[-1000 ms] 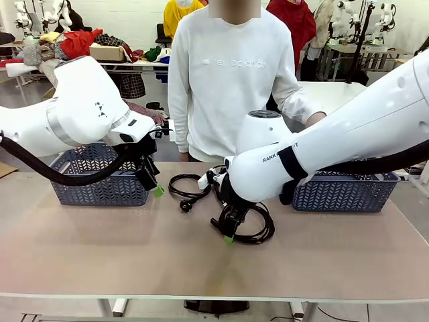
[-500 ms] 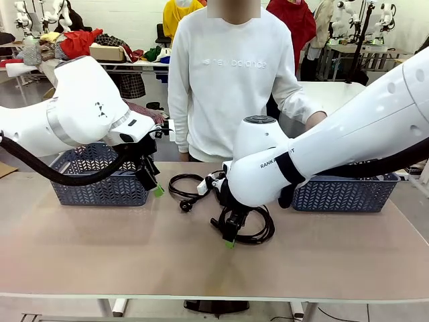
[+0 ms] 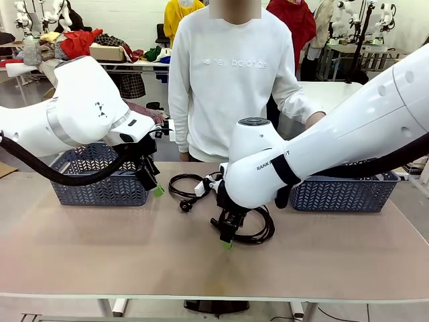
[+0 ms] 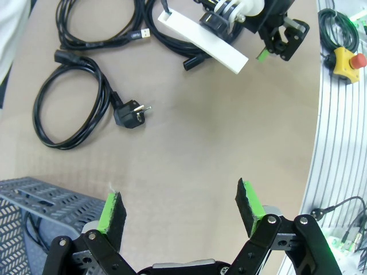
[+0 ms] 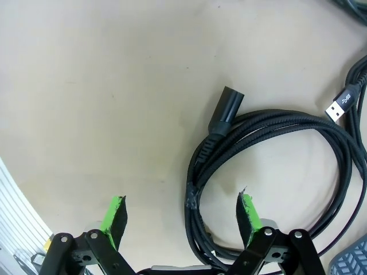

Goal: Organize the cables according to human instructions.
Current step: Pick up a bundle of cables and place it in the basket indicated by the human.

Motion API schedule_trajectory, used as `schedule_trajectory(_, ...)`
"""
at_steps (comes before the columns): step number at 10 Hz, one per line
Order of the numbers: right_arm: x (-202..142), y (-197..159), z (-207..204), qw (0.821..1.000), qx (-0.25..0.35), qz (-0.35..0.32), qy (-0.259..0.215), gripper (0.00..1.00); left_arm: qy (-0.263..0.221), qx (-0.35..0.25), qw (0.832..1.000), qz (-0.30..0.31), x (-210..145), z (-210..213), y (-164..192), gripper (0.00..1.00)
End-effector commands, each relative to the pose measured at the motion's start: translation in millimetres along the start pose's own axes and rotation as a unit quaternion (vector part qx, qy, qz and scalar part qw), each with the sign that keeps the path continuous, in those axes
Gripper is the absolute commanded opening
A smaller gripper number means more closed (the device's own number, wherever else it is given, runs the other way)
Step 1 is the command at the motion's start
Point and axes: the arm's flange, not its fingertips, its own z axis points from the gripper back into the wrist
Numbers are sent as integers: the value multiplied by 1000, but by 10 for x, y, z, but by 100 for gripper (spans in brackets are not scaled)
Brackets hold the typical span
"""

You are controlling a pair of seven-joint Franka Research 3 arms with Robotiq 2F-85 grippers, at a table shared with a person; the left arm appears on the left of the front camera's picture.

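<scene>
Front view shows the right gripper [image 3: 228,240] lowered slightly toward the table since a second ago, its jaws spread and empty over a braided black cable coil [image 5: 275,123]. Beside the grey lattice basket the left gripper [image 3: 155,189] is unmoved and gapes empty. A smooth rubbery cable [image 4: 127,114] with a chunky plug lies between basket and coil.

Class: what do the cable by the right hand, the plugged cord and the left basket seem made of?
Coiled black braided cable: woven fabric sheath, matt, fine weave visible. Looped black power cord: smooth, slightly glossy rubber or plastic. Grey lattice basket: probably moulded plastic, matt.
</scene>
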Motion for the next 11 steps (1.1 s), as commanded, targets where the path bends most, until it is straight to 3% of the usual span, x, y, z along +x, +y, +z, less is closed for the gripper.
schedule_trajectory(1,119,15,-49,1000,-17,-16,16,100,0,0,1000,1,-13,14,4,100)
schedule_trajectory(6,163,-10,-102,999,-24,-22,18,100,0,0,1000,1,-13,14,4,100)
schedule_trajectory(11,166,-20,-74,999,-18,-34,21,52,0,0,1000,1,-13,14,4,100)
